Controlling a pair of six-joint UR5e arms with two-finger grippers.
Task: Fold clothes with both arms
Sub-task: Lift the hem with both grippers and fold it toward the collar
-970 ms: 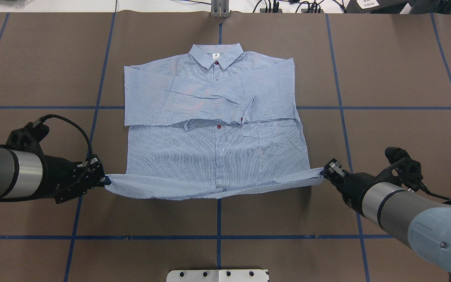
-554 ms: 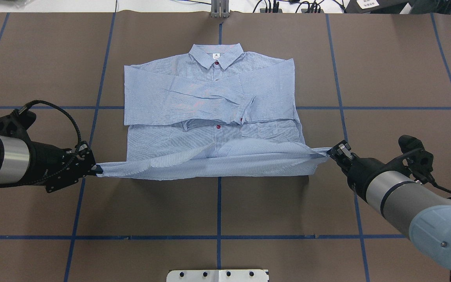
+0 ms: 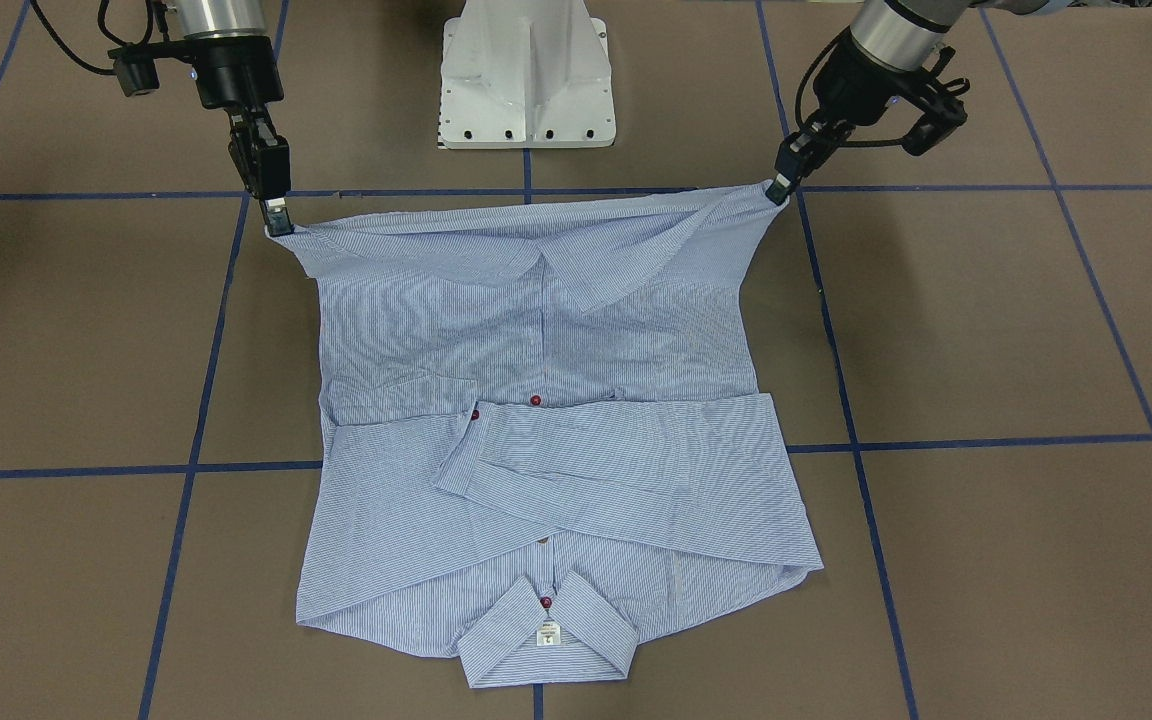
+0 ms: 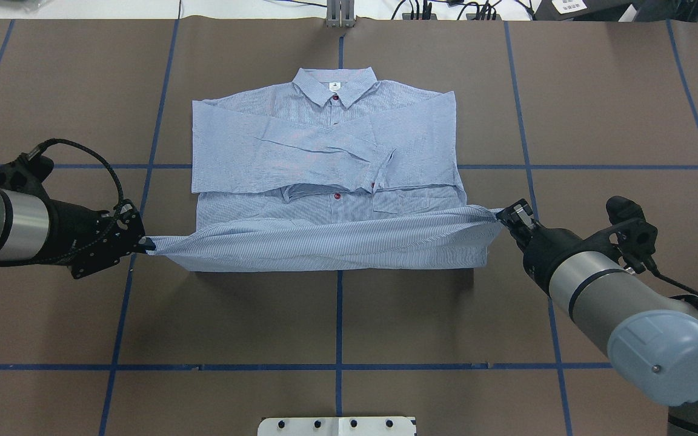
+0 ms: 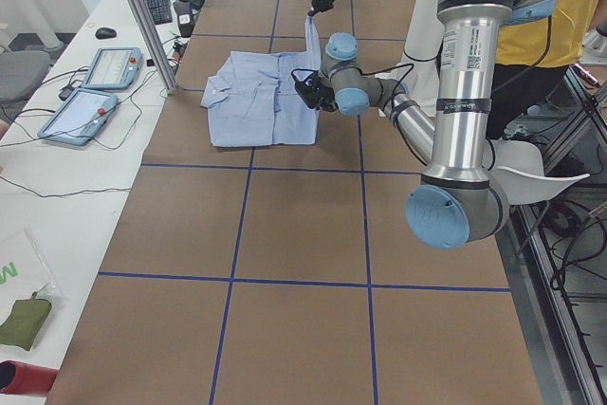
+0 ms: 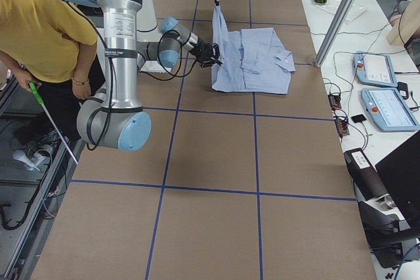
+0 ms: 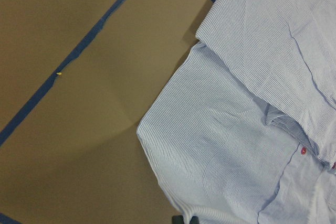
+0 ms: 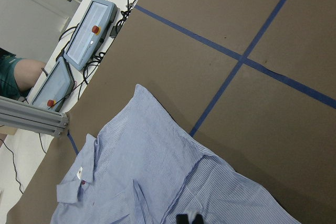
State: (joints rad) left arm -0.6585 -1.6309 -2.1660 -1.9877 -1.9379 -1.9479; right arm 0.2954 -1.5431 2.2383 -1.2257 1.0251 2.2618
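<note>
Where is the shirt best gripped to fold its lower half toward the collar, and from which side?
The two hem corners, each from its outer side, where the left gripper and right gripper are shut: the shirt is free and straight there.

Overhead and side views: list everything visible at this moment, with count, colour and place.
shirt: one, light blue-and-white striped, table centre; sleeves folded across the chest, hem corners held off the table.
table: one, brown with a blue tape grid, under the shirt.
pedestal base: one, white, at the table's robot-side edge.
teach pendants: two, grey-blue, on the white bench beyond the collar end.
person: one, yellow top, standing beside the robot.
left claw: one, black, shut on one hem corner.
right claw: one, black, shut on the opposite hem corner.
arms: two, silver-grey with light blue caps, one at each side.
</note>
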